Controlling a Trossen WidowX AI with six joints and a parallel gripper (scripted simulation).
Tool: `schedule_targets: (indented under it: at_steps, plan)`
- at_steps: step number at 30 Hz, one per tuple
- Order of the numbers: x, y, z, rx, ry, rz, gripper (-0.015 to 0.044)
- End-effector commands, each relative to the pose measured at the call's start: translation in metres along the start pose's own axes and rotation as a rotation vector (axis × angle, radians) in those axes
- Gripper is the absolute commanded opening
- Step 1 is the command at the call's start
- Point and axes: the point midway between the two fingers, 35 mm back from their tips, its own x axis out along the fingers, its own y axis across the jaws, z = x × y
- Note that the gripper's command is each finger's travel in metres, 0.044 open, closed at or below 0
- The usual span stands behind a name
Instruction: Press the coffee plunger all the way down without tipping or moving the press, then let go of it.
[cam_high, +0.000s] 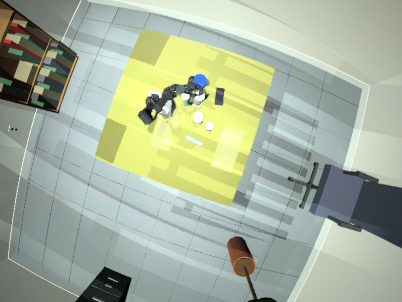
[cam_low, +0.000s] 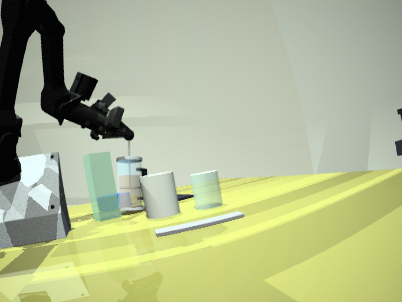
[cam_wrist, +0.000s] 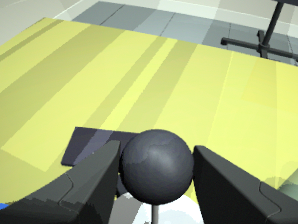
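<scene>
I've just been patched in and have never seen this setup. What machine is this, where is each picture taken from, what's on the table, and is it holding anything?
It is one black robot arm with two jaws. One picture looks down from the ceiling, one from table height at the side, one from the arm's wrist. On the yellow table stand a glass coffee press, a green block, a white cup, a pale green cup and a flat grey bar. The gripper is shut on the plunger's dark round knob; the rod still shows above the press.
</scene>
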Motion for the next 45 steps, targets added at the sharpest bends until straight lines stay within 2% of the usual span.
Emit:
schedule_targets:
  at_steps: [1,45]
  plan:
    - [0.007,-0.002,-0.033,-0.047,0.082,-0.007,0.0129]
    - [0.023,0.001,-0.026,-0.047,0.080,-0.011,0.0129]
